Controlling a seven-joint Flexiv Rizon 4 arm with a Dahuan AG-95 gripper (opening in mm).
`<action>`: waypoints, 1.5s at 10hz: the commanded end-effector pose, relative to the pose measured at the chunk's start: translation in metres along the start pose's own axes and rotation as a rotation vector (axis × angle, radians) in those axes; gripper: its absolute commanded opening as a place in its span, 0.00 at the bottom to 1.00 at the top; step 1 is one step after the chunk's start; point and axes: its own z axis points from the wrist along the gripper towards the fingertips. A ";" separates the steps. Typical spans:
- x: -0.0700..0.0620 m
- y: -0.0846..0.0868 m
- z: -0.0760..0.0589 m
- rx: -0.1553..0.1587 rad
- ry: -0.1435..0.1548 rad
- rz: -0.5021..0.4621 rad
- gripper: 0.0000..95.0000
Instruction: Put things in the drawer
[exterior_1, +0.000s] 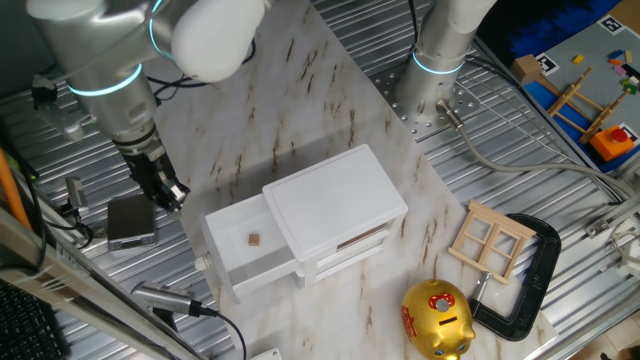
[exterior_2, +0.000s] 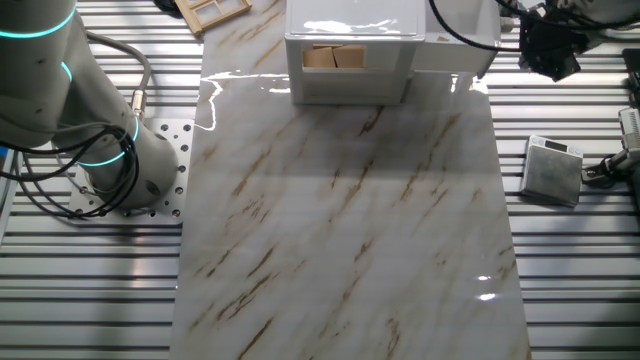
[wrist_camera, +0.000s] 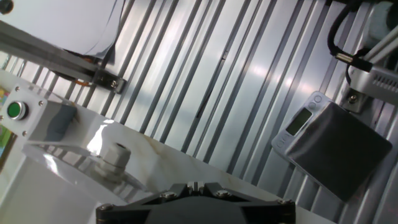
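Note:
The white cabinet (exterior_1: 335, 205) stands on the marble board with its top drawer (exterior_1: 222, 250) pulled out to the left. A tiny brown block (exterior_1: 254, 240) lies on the drawer floor. My black gripper (exterior_1: 168, 192) hangs to the left of the open drawer, off the board and over the metal table. Its fingers are pressed together with nothing between them. In the hand view the fingertips (wrist_camera: 196, 185) meet at the bottom edge, and the drawer's round knob (wrist_camera: 115, 155) shows to the left. From the other side the gripper (exterior_2: 550, 45) sits right of the drawer (exterior_2: 455, 52).
A small grey scale (exterior_1: 132, 220) (exterior_2: 552, 170) (wrist_camera: 339, 146) lies just below the gripper. A gold piggy bank (exterior_1: 437, 318), a wooden window frame (exterior_1: 490, 240) and a black clamp (exterior_1: 530, 270) sit right of the cabinet. A second arm's base (exterior_1: 435, 60) stands behind.

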 end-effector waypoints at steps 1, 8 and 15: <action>-0.001 0.004 0.007 0.004 -0.009 0.008 0.00; -0.003 0.014 0.018 0.000 0.003 0.026 0.00; 0.007 0.014 0.024 0.000 0.022 0.036 0.00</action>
